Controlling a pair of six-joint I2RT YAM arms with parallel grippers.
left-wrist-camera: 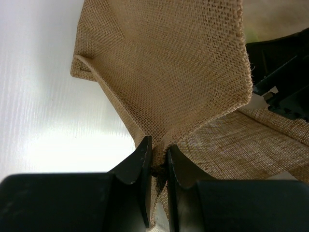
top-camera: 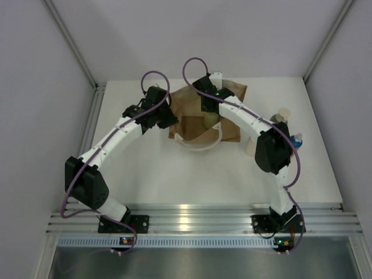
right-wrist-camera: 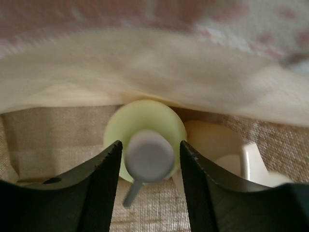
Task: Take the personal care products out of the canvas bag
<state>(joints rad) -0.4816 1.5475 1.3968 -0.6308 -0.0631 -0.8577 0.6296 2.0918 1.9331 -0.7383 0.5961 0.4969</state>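
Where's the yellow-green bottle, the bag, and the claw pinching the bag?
yellow-green bottle [right-wrist-camera: 149,155]: right wrist view, on its pale cap.
canvas bag [left-wrist-camera: 174,63]: left wrist view, on its woven wall.
left gripper [left-wrist-camera: 158,145]: left wrist view, between its fingertips.

light: bright, even | glare: table [left-wrist-camera: 53,145] washed out | blur: right wrist view soft

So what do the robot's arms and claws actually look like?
The left arm and right arm are white tubes with bulky black joints, each trailing a purple cable. The left claw and right claw are black, with two wedge-shaped fingers.
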